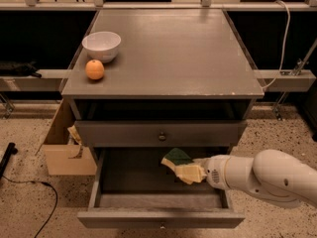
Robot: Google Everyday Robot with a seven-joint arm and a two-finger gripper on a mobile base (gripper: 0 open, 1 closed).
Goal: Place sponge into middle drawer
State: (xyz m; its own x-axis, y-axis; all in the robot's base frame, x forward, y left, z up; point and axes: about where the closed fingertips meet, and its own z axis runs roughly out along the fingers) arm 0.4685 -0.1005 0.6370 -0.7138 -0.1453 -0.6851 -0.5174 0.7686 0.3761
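There is one sponge point(181, 165), gripped by the robot's one hand point(195, 171) above the open middle drawer point(158, 218). Two drawers show: that one, pulled out, and one closed drawer front point(124, 133) above it. Each carries one small round knob point(162, 136), making two knobs in all. On the grey surface point(173, 48) stand one white bowl point(101, 45) and one orange point(94, 69). One cardboard box point(67, 157) sits left of the drawers.
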